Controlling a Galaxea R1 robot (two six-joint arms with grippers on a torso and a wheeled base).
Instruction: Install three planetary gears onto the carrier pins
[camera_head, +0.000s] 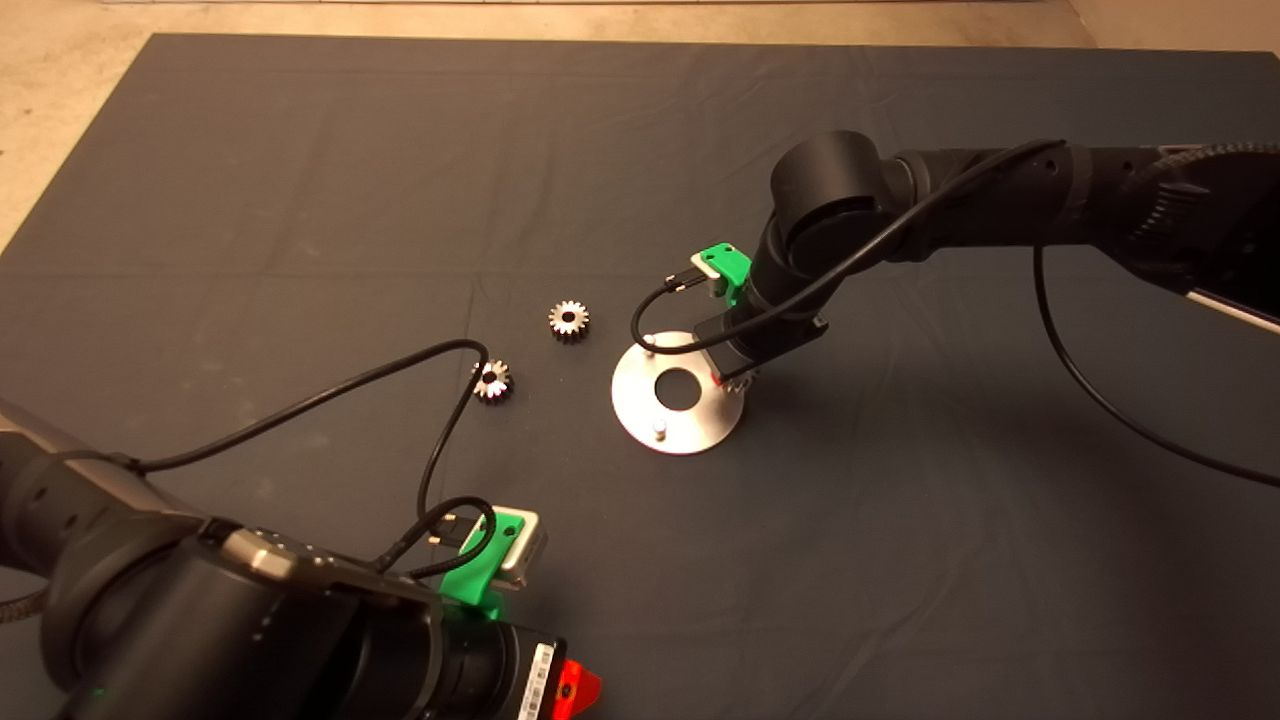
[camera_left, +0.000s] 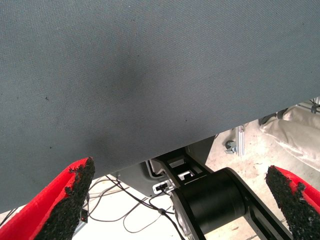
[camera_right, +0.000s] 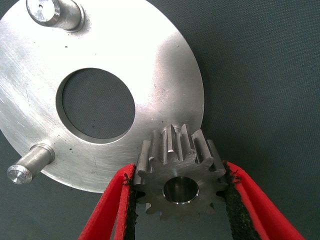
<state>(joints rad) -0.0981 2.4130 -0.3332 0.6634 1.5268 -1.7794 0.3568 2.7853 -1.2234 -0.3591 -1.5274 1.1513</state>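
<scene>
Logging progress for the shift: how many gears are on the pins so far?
None visibly seated yet: two pins stand bare. The right pincer holds one gear over the carrier plate at its rim. Two gears wait on the mat. The left pincer is parked, open.

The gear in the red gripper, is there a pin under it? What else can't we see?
- Third pin: the held gear covers that spot on the plate in the right wrist view; the right gripper and arm cover it in the head view. Two pins show.
- Whether the gear is on a pin: cannot tell.
- Left gripper: open over bare mat.
</scene>
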